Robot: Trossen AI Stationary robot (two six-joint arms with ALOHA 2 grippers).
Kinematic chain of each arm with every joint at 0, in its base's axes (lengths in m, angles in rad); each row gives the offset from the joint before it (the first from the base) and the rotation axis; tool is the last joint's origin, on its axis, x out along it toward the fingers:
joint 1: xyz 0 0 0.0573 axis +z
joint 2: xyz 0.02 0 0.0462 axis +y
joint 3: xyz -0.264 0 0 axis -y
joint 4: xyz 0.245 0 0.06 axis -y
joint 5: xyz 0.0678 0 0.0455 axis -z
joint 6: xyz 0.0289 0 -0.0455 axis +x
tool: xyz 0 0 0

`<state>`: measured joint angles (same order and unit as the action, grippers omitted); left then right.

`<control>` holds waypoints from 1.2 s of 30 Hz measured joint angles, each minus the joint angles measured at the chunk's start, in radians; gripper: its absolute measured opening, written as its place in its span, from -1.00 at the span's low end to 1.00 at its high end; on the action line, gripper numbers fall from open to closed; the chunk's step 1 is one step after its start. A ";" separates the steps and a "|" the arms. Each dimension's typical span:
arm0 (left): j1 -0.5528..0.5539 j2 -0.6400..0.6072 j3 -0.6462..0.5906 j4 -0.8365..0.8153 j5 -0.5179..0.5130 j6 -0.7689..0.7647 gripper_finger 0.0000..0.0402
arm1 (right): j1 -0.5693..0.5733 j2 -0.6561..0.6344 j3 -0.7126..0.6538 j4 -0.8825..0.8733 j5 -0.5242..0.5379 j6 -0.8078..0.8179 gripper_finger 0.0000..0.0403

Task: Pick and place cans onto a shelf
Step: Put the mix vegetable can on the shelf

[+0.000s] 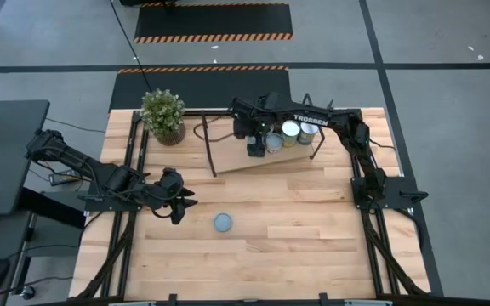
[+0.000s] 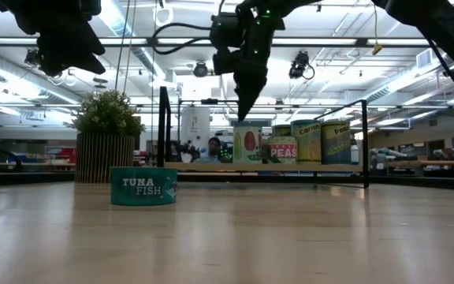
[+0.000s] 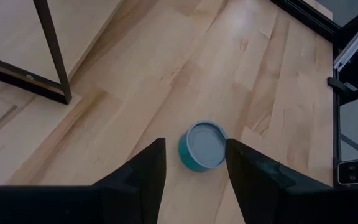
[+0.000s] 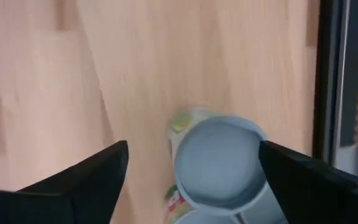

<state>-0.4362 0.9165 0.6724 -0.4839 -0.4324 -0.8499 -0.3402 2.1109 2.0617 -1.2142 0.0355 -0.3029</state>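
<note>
A teal tuna can [image 1: 223,223] with a blue-grey top stands on the table; it also shows in the low view [image 2: 143,186] and the left wrist view [image 3: 204,145]. My left gripper [image 1: 177,204] is open and empty, above the table to the can's left, its fingers [image 3: 148,168] pointing toward it. Several cans [image 1: 290,132] stand upright on the shelf [image 1: 228,159], a light board with a black wire frame. My right gripper [image 2: 247,99] is open and points down just above the leftmost shelf can [image 2: 247,146], whose top [image 4: 219,162] lies between its spread fingers.
A potted plant [image 1: 162,115] stands at the table's far left corner, beside the shelf. The shelf's black legs [image 3: 55,50] stand on the table at the two ends of its board. The near half of the table [image 1: 296,255] is bare wood except for the tuna can.
</note>
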 joint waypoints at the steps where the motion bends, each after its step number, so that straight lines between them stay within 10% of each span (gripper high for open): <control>1: 0.000 0.000 0.000 0.000 0.000 -0.004 -0.14 | 0.004 0.000 -0.008 0.005 0.012 -0.041 0.86; 36: 0.000 0.000 0.000 0.000 0.000 -0.004 -0.14 | -0.039 -0.001 -0.152 0.124 -0.006 -0.250 0.78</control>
<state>-0.4360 0.9165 0.6724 -0.4835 -0.4324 -0.8539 -0.3790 2.1103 1.9095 -1.0903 0.0298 -0.5530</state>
